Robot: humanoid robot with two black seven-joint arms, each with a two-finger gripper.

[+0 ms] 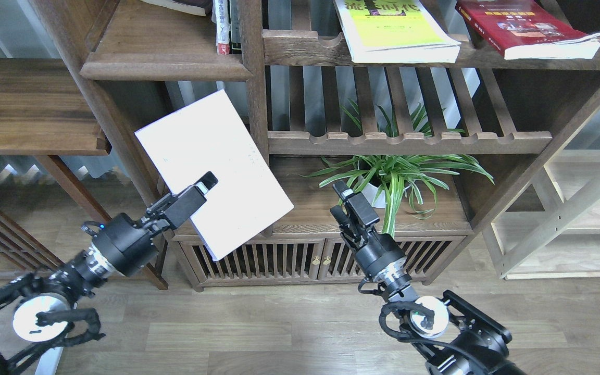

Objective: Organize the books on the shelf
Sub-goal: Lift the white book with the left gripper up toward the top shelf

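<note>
My left gripper is shut on the pale lavender book and holds it tilted in the air, in front of the bookcase's left upright. The book's far corner is just under the solid dark-brown shelf. My right gripper is open and empty to the right of the book, not touching it. The yellow-green book and the dark red book lie flat on the upper slatted rack.
Narrow upright red-and-white-spined books stand at the shelf's right end against the post. A potted spider plant stands on the low cabinet top, just right of my right gripper. A second slatted rack hangs above the plant.
</note>
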